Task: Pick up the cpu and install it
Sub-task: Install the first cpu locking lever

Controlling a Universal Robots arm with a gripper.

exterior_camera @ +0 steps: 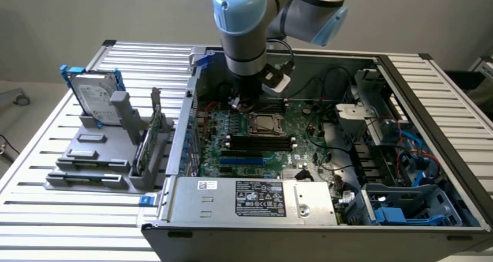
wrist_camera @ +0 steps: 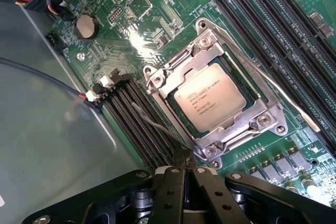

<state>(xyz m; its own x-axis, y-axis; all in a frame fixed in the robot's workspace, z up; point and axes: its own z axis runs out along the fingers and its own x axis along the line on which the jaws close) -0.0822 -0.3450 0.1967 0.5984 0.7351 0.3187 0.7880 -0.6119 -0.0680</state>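
The gripper (wrist_camera: 185, 168) has its two black fingers pressed together with nothing between them, their tips low over the green motherboard (wrist_camera: 157, 19), just beside one corner of the socket (wrist_camera: 212, 150). A thin wire lever (wrist_camera: 157, 127) runs past the fingertips along that side of the socket. The cpu (wrist_camera: 210, 97) lies flat inside the socket, apart from the gripper: a small square chip with a dull silver-grey top and lines of dark print, ringed by the socket's shiny metal frame. Long black memory slots (wrist_camera: 134, 124) flank the socket.
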